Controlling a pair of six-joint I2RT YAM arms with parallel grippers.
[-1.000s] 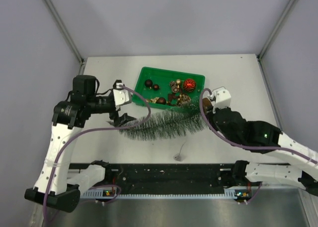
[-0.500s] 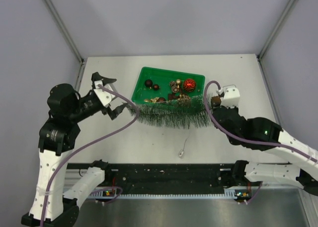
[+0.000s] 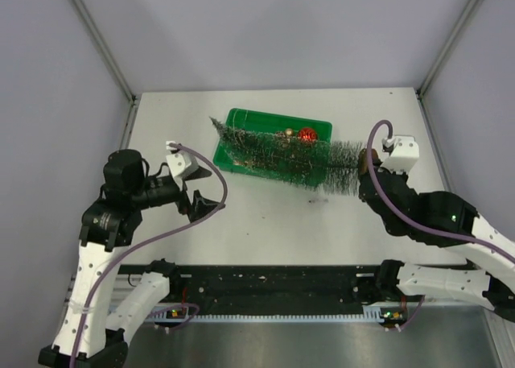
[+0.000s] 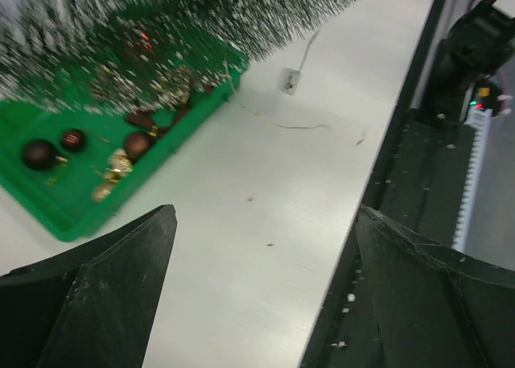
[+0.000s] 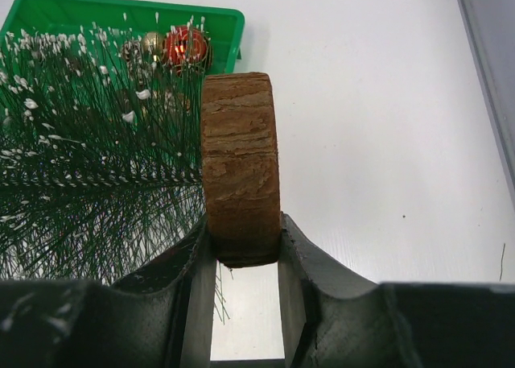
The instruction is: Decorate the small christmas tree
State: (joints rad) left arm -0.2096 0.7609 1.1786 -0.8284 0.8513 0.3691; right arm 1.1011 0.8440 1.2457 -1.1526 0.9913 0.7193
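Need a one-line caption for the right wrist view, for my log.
The right gripper clamps the brown base of the small christmas tree, held sideways over the green tray of ornaments.

Soft, even light from above fills the enclosure, casting only a faint shadow on the pale worktop point(image 3: 265, 223). In the left wrist view the tree point(image 4: 96, 38) smears with blur. The right wrist view is crisp, its worktop almost washed-out white.

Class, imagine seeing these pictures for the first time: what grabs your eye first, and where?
The frosted tree, held sideways above the green tray mid-table, its brown base clamped in the right pincer. Next, the shiny red ball in the tray's far right corner.
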